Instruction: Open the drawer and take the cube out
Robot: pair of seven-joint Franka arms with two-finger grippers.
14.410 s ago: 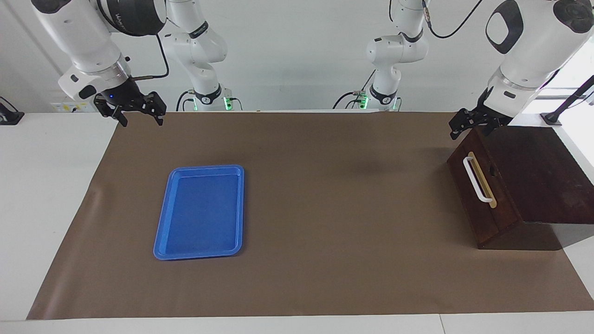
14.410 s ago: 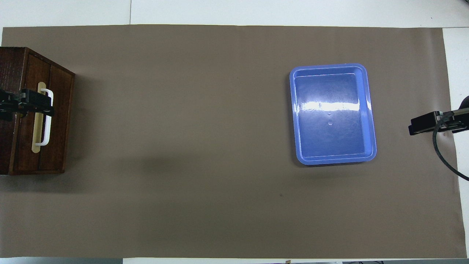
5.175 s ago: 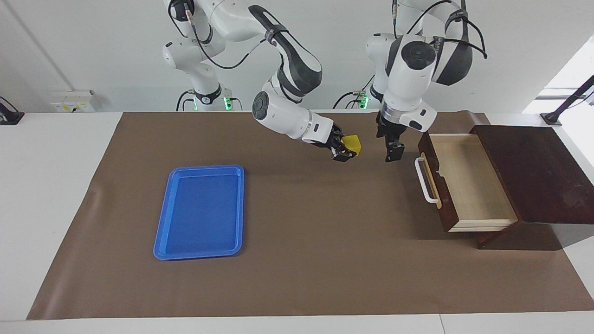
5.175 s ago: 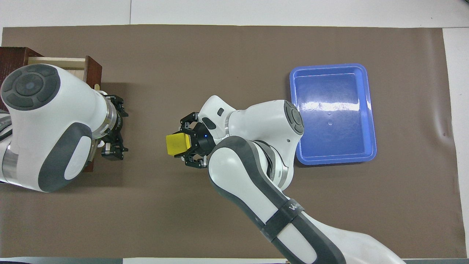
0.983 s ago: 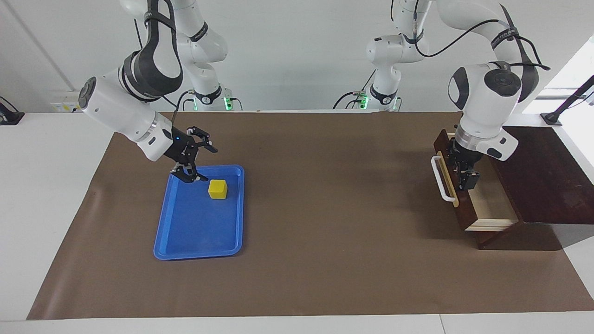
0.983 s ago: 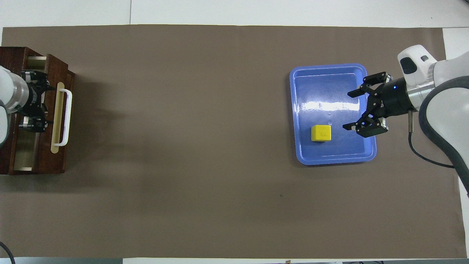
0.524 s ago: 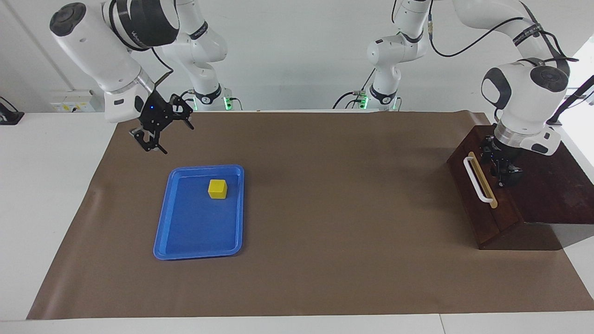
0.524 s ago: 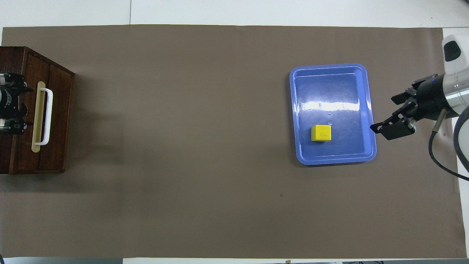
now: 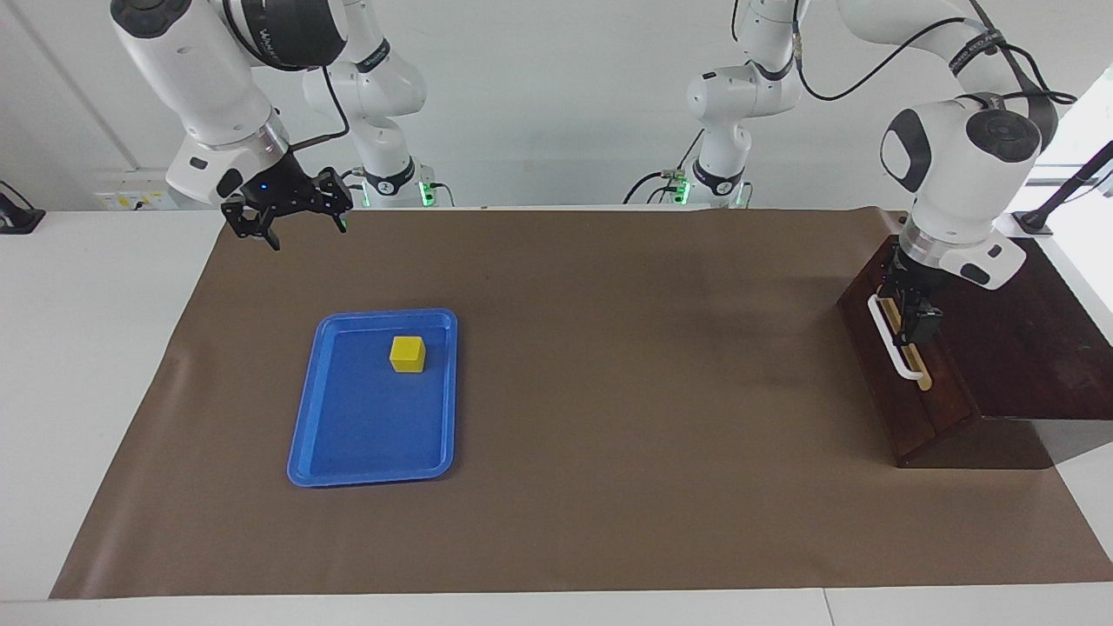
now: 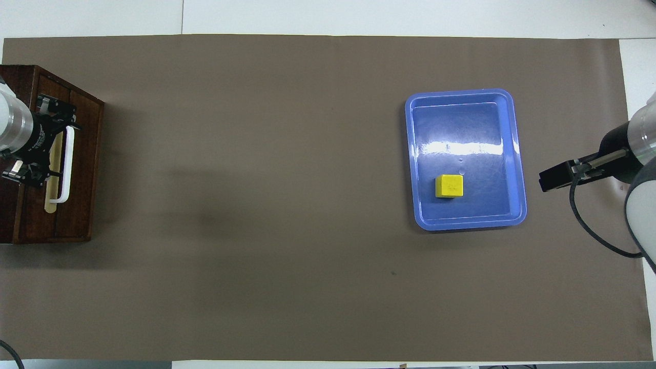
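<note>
The yellow cube rests in the blue tray, on the half nearer the robots. The drawer of the dark wooden box is pushed in, its white bar handle facing the mat. My left gripper hangs open over the handle's middle and holds nothing. My right gripper is open and empty, raised over the mat beside the tray, toward the right arm's end.
The wooden box stands at the left arm's end of the brown mat. White tabletop borders the mat at both ends and on the side away from the robots.
The drawer, partly out earlier, was already pushed in a moment ago. My left gripper has shifted from the box top to over the handle. My right gripper has shifted a little beside the tray, leaving the cube there.
</note>
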